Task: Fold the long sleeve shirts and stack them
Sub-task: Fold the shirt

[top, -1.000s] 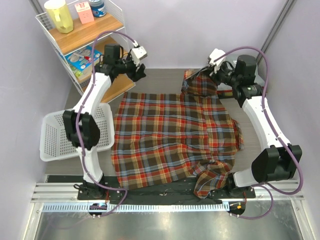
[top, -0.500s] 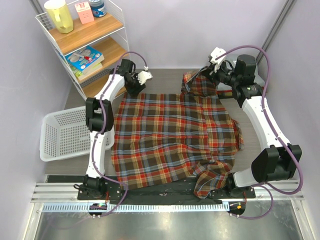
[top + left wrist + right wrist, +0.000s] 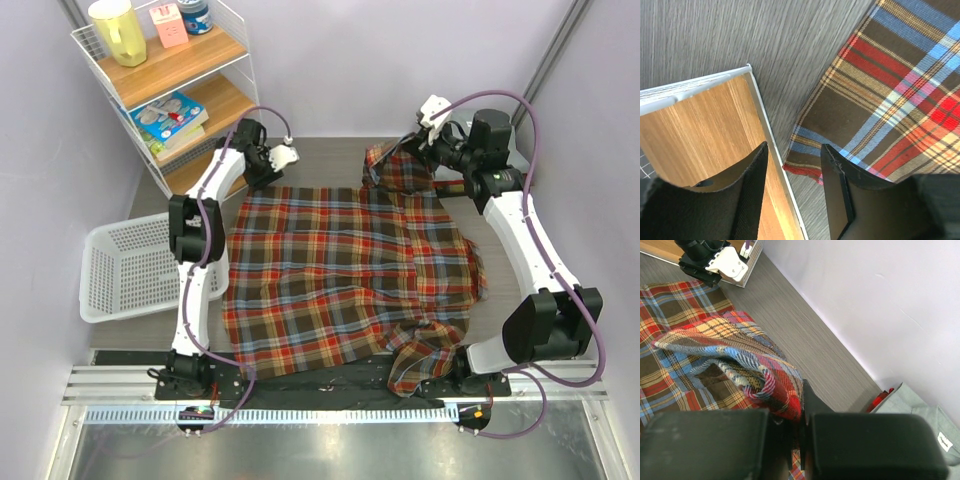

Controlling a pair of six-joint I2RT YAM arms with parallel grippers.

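Observation:
The plaid flannel long sleeve shirt [image 3: 340,270] lies spread flat across the table. My left gripper [image 3: 264,175] hangs over its far left corner, beside the shelf's foot. In the left wrist view this gripper [image 3: 794,150] is open, and the red-hemmed corner [image 3: 807,167] lies on the table below the gap, ungripped. My right gripper [image 3: 412,145] is shut on a raised fold of the same shirt [image 3: 765,375] at the far right. A folded grey shirt [image 3: 920,412] with a label lies by the wall, right of that gripper [image 3: 801,400].
A white wire shelf [image 3: 165,70] with wooden boards [image 3: 700,120] stands at the far left, its bottom board touching distance from my left fingers. A white basket [image 3: 130,270] sits left of the shirt. Something red [image 3: 881,399] peeks from under the grey shirt. Walls close the back and sides.
My left arm has swung from beside the shelf down to the shirt's far left corner, and its jaws have narrowed. The right arm and its held fold have not moved.

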